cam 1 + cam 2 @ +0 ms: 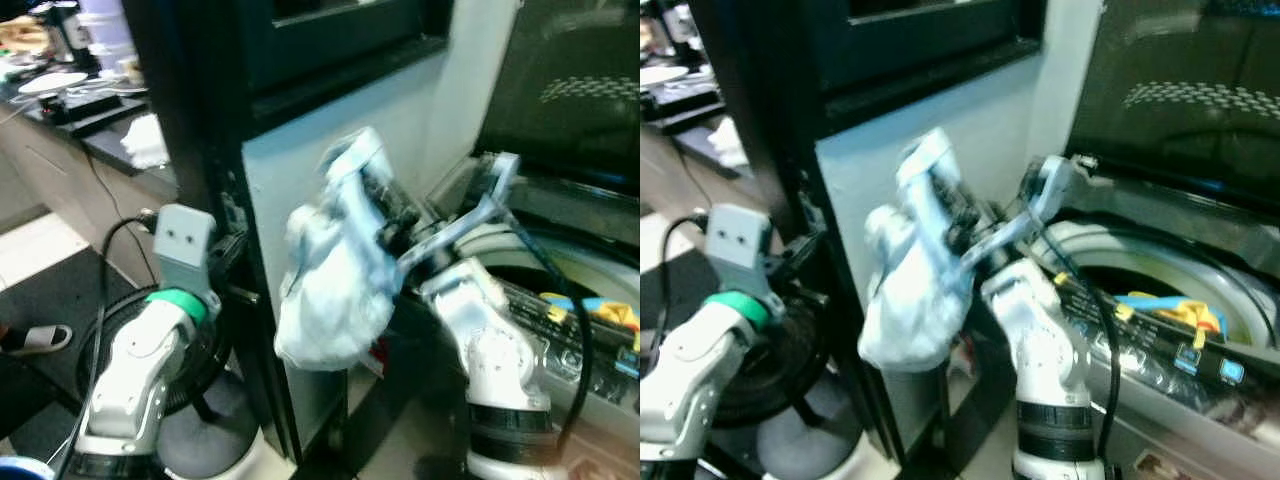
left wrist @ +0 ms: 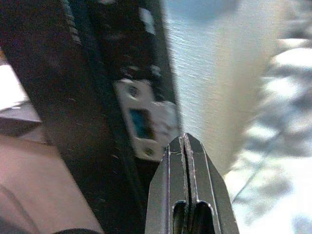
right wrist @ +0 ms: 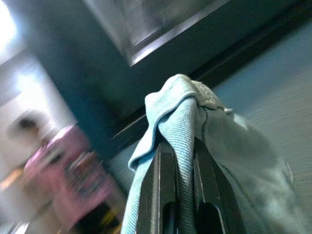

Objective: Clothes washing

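A pale blue garment [image 1: 335,270] is held in the air by the right gripper [image 3: 178,146]. In the right wrist view a fold of the cloth is seen pinched between the two black fingers [image 3: 151,195], which are closed tight on it, and the rest is draped over and down past them. In the head views the garment hangs in a loose bundle in front of a pale cabinet panel [image 1: 290,170], between the two arms and beside the washing machine [image 1: 1160,270], not over its opening.

The left gripper [image 2: 185,146] is held low at the robot's left, its fingers pressed together with nothing between them, close to a dark vertical post [image 1: 190,120] and a small white fitting [image 2: 146,122] on it. A black cable [image 1: 100,300] is looped near the left arm.

To the right, the top-loading washing machine is seen with its dark lid [image 1: 1180,90] raised. Inside the drum [image 1: 1140,280], yellow and blue items [image 1: 1175,305] can be made out. Farther off at the left, a dark counter [image 1: 90,110] with a white plate [image 1: 52,82] and a white cloth [image 1: 146,140] is seen, blurred.
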{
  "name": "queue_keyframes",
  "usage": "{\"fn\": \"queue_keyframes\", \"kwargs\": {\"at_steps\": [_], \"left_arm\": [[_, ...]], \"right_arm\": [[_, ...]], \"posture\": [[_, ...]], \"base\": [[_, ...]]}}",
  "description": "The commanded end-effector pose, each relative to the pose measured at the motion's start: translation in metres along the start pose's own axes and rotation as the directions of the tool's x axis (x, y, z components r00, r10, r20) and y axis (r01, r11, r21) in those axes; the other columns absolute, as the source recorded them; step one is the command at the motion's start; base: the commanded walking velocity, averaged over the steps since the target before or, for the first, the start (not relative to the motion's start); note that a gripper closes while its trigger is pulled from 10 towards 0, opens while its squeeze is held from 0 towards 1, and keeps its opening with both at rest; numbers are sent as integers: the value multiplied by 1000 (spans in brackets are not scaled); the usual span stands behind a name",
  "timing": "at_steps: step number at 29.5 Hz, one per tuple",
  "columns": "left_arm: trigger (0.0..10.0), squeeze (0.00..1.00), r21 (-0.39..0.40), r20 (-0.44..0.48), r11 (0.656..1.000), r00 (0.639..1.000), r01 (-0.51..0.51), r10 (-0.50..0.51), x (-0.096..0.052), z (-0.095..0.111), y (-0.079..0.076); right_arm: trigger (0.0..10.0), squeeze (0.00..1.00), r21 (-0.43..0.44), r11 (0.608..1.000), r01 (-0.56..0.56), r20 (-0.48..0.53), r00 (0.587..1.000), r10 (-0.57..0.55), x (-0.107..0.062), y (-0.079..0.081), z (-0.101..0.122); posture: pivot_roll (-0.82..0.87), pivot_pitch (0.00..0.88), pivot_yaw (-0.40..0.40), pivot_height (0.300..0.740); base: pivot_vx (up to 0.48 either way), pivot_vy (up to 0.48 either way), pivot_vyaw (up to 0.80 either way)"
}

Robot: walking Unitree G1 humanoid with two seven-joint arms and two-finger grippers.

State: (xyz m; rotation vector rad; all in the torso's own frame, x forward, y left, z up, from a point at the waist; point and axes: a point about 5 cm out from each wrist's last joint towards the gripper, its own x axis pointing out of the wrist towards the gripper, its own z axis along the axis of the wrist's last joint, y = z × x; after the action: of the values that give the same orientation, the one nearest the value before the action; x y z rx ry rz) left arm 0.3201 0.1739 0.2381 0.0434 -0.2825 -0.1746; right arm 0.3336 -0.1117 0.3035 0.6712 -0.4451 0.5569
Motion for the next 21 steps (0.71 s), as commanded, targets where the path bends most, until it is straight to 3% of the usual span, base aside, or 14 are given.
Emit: {"fn": "queue_keyframes", "kwargs": {"at_steps": [1,2,3,5,6,12,21], "left_arm": [[10000,0,6,-10,998,998,-61,61,3,0,9],[10000,0,30,-12,993,994,-110,111,5,1,17],[10000,0,30,-12,993,994,-110,111,5,1,17],[10000,0,42,0,985,986,-167,167,7,9,28],[10000,0,38,7,983,984,-177,177,7,12,30],[10000,0,36,26,982,983,-183,182,9,19,32],[10000,0,54,40,981,982,-184,182,8,26,29]], "right_arm": [[10000,0,-30,996,85,78,994,-82,3,-5,13],[10000,0,-143,984,108,125,988,-91,9,0,26],[10000,0,-143,984,108,125,988,-91,9,0,26],[10000,0,-283,950,130,212,975,-70,16,13,48],[10000,0,-308,942,131,230,971,-60,17,17,53],[10000,0,-382,917,118,204,978,-41,20,20,52],[10000,0,-481,871,102,104,993,-58,22,17,29]], "posture": [[14,0,151,740],[16,0,151,740],[16,0,151,740],[16,0,155,740],[16,0,155,740],[22,3,153,740],[29,11,141,740]], "base": [[0,0,-800],[0,0,-800],[0,0,-800],[0,0,-800],[0,0,-800],[0,0,-800],[0,0,-800]]}}
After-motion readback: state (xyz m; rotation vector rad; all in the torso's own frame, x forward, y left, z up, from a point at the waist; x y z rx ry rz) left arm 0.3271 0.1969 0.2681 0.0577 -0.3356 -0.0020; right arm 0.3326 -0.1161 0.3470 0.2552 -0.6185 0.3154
